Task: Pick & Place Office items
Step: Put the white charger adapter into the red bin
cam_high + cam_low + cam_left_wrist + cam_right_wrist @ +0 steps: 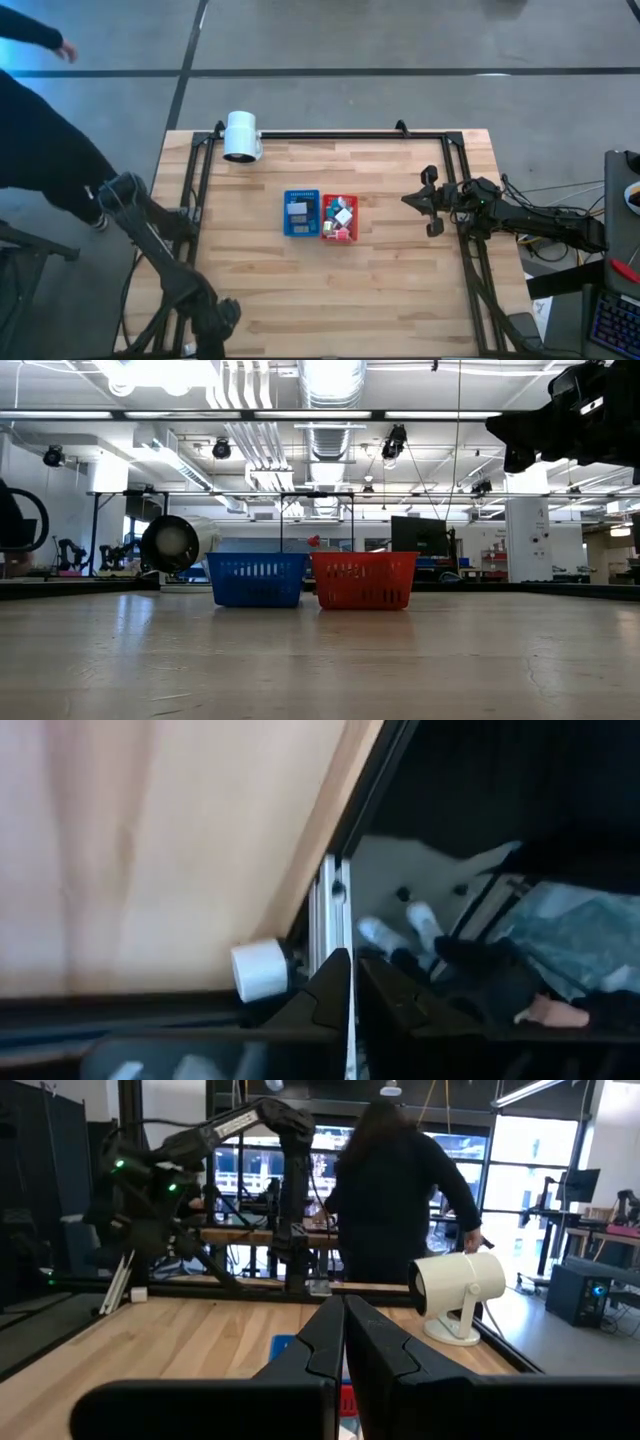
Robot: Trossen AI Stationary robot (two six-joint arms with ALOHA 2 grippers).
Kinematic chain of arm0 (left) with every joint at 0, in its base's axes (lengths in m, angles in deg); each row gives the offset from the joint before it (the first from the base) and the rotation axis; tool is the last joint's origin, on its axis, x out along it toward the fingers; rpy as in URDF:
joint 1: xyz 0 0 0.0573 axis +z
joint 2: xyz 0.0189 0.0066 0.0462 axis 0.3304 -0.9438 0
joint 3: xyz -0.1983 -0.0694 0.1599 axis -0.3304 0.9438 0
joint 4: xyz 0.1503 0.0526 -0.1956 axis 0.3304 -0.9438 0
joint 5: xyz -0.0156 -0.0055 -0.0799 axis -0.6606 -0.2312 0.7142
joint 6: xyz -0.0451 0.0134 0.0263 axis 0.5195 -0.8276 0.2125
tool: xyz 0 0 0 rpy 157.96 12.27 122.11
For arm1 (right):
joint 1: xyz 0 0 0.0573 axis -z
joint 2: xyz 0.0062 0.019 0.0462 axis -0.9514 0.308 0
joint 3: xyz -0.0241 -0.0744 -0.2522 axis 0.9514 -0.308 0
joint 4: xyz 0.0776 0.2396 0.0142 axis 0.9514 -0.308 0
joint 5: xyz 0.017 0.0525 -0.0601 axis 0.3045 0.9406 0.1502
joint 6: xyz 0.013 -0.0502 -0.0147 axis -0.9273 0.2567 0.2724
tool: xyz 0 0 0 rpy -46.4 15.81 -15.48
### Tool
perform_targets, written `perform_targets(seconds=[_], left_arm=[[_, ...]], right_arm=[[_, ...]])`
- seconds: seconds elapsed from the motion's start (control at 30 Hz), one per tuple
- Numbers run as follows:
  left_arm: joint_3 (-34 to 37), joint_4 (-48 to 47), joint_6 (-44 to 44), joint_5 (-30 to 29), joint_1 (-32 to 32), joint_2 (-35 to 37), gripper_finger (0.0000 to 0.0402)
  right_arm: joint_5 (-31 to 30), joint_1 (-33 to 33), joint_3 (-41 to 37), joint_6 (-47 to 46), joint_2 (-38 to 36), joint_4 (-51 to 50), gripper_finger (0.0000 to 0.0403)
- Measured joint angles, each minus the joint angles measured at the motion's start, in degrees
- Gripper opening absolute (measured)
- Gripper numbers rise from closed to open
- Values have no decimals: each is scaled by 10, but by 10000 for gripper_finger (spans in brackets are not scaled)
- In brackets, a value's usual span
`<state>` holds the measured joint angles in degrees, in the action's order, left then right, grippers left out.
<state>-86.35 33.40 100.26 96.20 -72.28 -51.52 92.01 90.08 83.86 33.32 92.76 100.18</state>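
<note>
Wooden desk (pixel 400 280) held office items (pixel 340 217) mid-surface; right claw (pixel 432 201) closed empty; left claw (pixel 350 982) near-corner, nearly closed, empty.

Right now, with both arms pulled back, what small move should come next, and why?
Probably none on the table: the office items already lie in the blue tray and red tray, with no loose ones showing on the wood. The right gripper is shut and empty; the left gripper hangs over the table's near-left corner. Hold both parked.
</note>
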Motion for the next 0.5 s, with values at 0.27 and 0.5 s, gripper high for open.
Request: perform_targets(seconds=[0.27, 0.5], left_arm=[[-12, 7, 67, 76, -48, -70, 5], [-9, 10, 74, 83, -53, -96, 3]], right_arm=[[0, 0, 1, -1, 0, 0, 8], [0, 0, 2, -2, 0, 0, 8]])
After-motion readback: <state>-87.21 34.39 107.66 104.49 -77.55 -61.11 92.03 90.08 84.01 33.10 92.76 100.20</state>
